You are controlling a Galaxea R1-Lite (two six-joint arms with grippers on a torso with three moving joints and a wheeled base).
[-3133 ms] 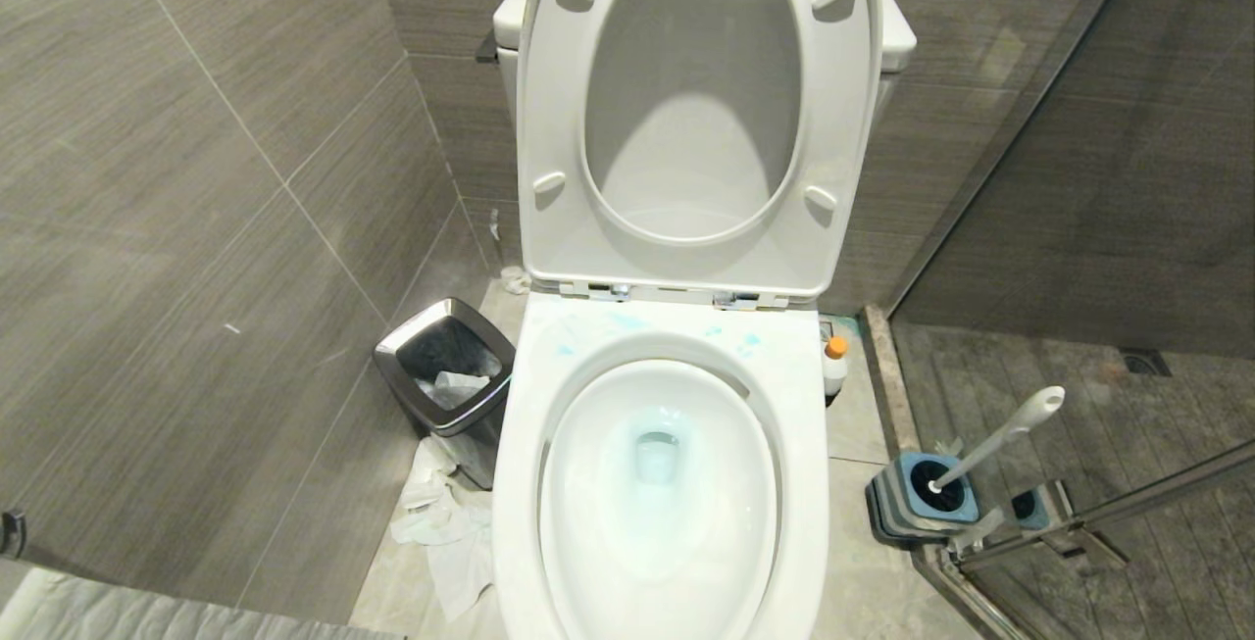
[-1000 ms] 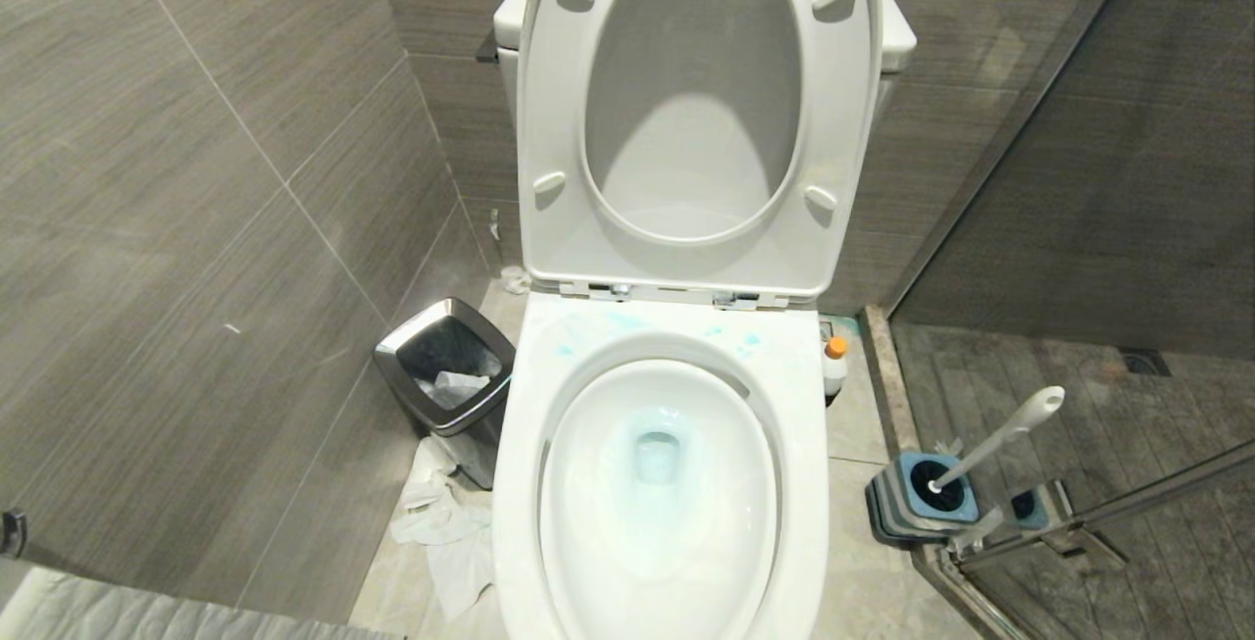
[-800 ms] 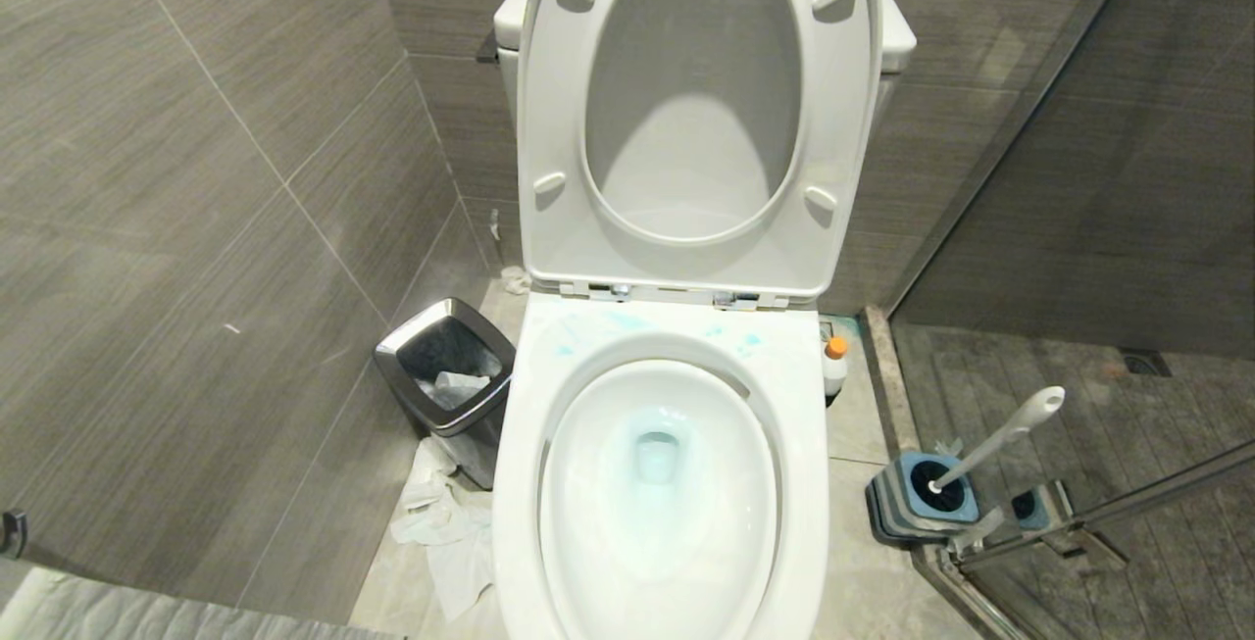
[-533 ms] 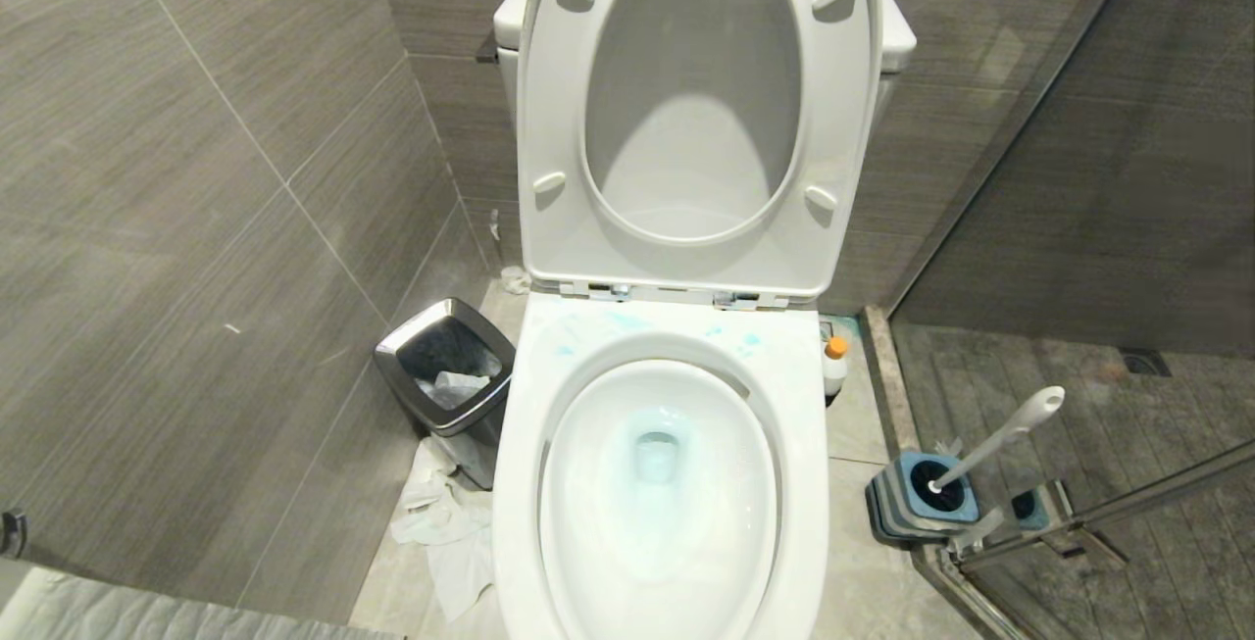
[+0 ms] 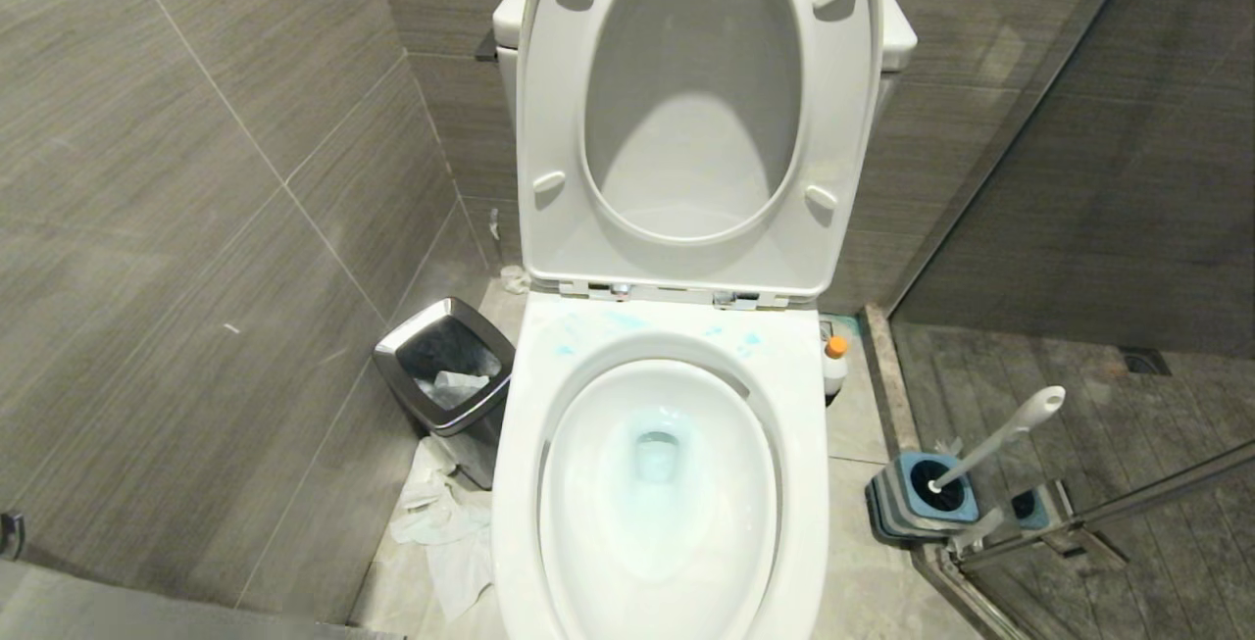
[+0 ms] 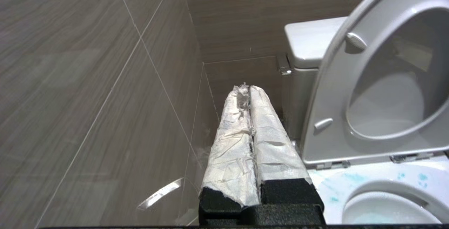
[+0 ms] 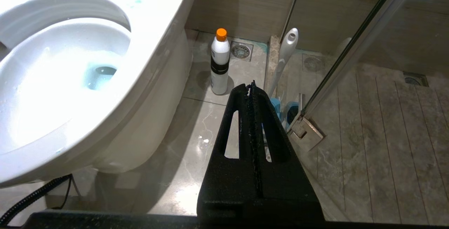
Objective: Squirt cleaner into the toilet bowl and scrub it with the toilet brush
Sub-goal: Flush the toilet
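Note:
The toilet bowl (image 5: 662, 346) stands in the middle of the head view with seat and lid raised. Turquoise smears mark its back rim and the water is faintly blue. On the floor at its right stands the cleaner (image 5: 834, 366), orange cap on. The toilet brush (image 5: 1000, 436) leans in its blue-and-grey holder (image 5: 922, 503) further right. My left gripper (image 6: 247, 88), its fingers wrapped in white, is shut and empty, level well above the bowl's rim (image 6: 350, 187), to its left, and aimed at the wall corner. My right gripper (image 7: 249, 86) is shut and empty, well above the floor, short of the cleaner (image 7: 220, 64) and brush handle (image 7: 286, 53).
A chrome-rimmed black bin (image 5: 446, 375) stands left of the bowl with crumpled tissue (image 5: 446, 532) on the floor beside it. A glass shower door (image 5: 1079, 513) with a metal hinge sits right by the brush holder. Tiled walls close in on the left and behind.
The pale shape in the head view's bottom-left corner has shifted and gone smooth: my left arm has moved. Toilet, cleaner and brush have stayed put.

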